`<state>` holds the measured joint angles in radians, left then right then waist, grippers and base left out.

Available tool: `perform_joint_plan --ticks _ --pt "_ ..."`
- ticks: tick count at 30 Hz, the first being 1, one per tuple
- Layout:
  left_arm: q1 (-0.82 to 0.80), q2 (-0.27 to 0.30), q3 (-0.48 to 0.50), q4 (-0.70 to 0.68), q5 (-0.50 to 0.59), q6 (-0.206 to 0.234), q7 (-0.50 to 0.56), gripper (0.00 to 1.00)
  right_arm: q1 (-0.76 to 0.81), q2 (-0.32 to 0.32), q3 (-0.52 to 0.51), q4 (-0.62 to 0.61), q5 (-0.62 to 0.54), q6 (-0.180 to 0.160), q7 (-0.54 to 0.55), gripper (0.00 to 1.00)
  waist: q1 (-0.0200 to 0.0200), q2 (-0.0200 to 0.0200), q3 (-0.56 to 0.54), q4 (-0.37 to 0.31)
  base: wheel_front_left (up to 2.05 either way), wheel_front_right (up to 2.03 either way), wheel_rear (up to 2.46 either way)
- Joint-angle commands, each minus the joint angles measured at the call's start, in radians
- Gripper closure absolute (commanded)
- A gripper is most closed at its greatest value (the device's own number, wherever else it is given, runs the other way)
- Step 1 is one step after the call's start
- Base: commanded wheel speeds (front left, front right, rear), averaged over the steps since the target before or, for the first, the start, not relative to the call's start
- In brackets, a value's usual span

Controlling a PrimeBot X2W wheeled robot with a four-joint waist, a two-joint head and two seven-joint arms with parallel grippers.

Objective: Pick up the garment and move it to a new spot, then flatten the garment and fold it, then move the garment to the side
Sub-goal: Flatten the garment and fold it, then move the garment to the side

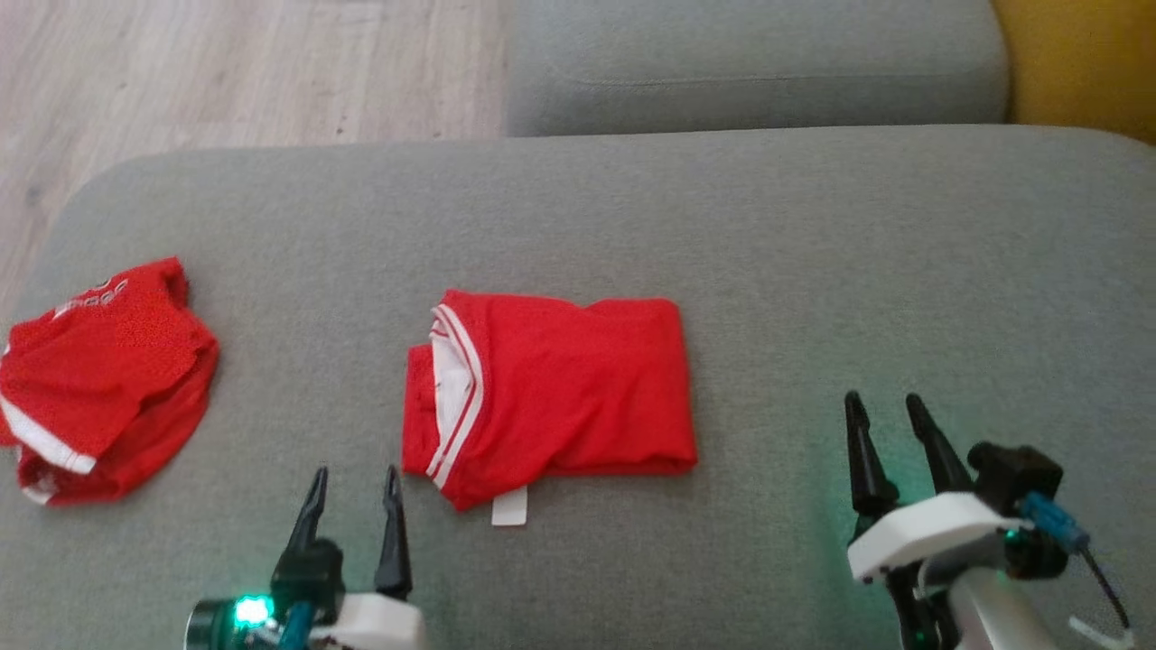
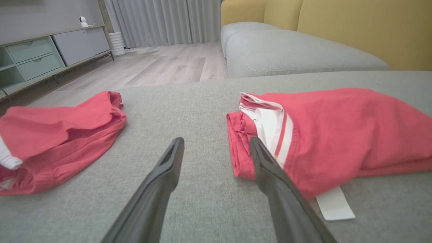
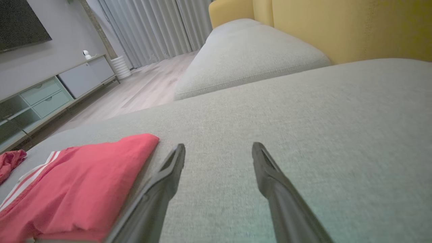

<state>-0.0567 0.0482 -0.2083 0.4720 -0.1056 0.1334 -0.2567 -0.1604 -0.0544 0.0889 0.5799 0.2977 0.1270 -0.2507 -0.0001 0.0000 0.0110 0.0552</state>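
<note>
Here, your stock: folded red garment [image 1: 560, 388], centre of the sofa cushion [image 1: 813, 271], between both arms, likely ready for moving aside. Left end effector [image 1: 355, 478]: spread, empty, just beside its striped edge. Right end effector [image 1: 883, 402]: spread, empty, well apart. Second red garment [image 1: 99, 379]: far left, partly cut off, print unreadable.

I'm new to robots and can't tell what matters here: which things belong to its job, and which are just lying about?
Part of the job: folded red garment in the middle; left claw and right claw, both open; grey cushion underneath.
Lying about: other red garment at the left, likely already done; drawer cabinet; curtains; yellow sofa back.
</note>
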Motion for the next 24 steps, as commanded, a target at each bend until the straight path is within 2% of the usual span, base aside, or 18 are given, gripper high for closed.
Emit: perform_joint_plan --ticks 1,8,15,20,24 --pt "-0.017 0.005 0.045 -0.035 0.009 0.007 -0.005 0.00 -0.021 0.004 0.025 -0.031 -0.007 0.004 -0.011 0.00 0.0001 0.0000 -0.012 -0.015 0.00 0.00 0.00" --pt "0.031 0.004 0.072 -0.046 0.021 0.000 -0.005 0.00 0.012 0.004 0.027 -0.027 -0.007 0.004 -0.011 0.00 0.0001 0.0000 -0.025 -0.027 0.00 0.00 0.00" --pt "0.026 0.003 0.068 -0.043 0.030 -0.011 -0.005 0.00 0.009 0.004 0.049 -0.023 0.011 0.004 -0.011 0.00 0.0001 0.0000 -0.020 -0.009 0.00 0.00 0.00" --pt "0.007 0.002 0.033 -0.046 0.021 -0.023 -0.005 0.00 -0.051 0.004 0.147 0.018 0.071 0.004 -0.011 0.00 0.0001 0.0000 0.017 0.036 0.00 0.00 0.00" --pt "-0.017 0.002 -0.008 -0.040 0.006 -0.032 -0.005 0.00 -0.142 0.004 0.211 0.077 0.134 0.004 -0.011 0.00 0.0001 0.0000 0.057 0.100 0.00 0.00 0.00"
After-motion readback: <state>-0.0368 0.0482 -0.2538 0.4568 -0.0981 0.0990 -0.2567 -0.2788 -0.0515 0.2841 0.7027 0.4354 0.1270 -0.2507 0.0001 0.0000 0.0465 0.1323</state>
